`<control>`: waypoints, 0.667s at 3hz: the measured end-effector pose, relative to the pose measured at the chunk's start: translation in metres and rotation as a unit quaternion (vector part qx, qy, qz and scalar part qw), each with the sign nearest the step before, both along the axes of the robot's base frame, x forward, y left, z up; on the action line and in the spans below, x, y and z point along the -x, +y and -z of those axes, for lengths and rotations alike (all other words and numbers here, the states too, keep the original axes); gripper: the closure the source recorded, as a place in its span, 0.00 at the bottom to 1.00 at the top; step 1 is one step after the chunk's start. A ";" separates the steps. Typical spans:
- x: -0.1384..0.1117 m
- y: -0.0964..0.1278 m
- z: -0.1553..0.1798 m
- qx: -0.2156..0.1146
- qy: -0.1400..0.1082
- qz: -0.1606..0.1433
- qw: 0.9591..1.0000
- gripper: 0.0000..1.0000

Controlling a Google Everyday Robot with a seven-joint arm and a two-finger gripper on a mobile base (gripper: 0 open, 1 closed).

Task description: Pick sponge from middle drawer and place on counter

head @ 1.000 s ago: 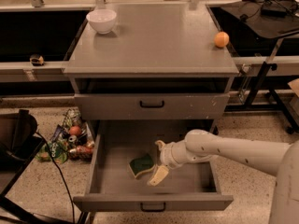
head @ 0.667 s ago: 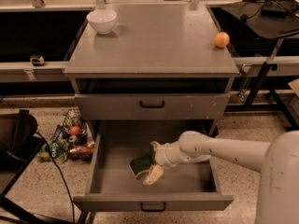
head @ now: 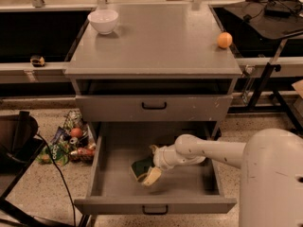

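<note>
The middle drawer (head: pixel 111 183) is pulled out at the bottom of the cabinet. The sponge (head: pixel 140 167), dark green with a pale yellow edge, lies tilted in the drawer, left of its centre. My gripper (head: pixel 150 164) reaches into the drawer from the right, low over the drawer floor. Its pale fingers (head: pixel 152 176) sit on either side of the sponge and close on it. The counter (head: pixel 161 41) is the grey top of the cabinet, above the drawers.
A white bowl (head: pixel 103 21) stands at the counter's back left and an orange ball (head: pixel 224 39) near its right edge. A shut drawer front (head: pixel 154 107) overhangs the open drawer. Snack bags and cans (head: pixel 71 143) lie on the floor at left, beside a black cable (head: pixel 59 174).
My gripper has moved a little left, deeper over the sponge. The sponge has stayed in place between the fingers.
</note>
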State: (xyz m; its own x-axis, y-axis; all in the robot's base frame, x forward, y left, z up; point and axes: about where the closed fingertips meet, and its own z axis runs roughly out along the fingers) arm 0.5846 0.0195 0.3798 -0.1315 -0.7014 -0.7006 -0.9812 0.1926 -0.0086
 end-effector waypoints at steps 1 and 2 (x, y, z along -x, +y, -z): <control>-0.006 0.005 0.016 0.016 0.003 0.001 1.000 0.18; -0.007 0.006 0.029 0.022 0.009 0.001 1.000 0.41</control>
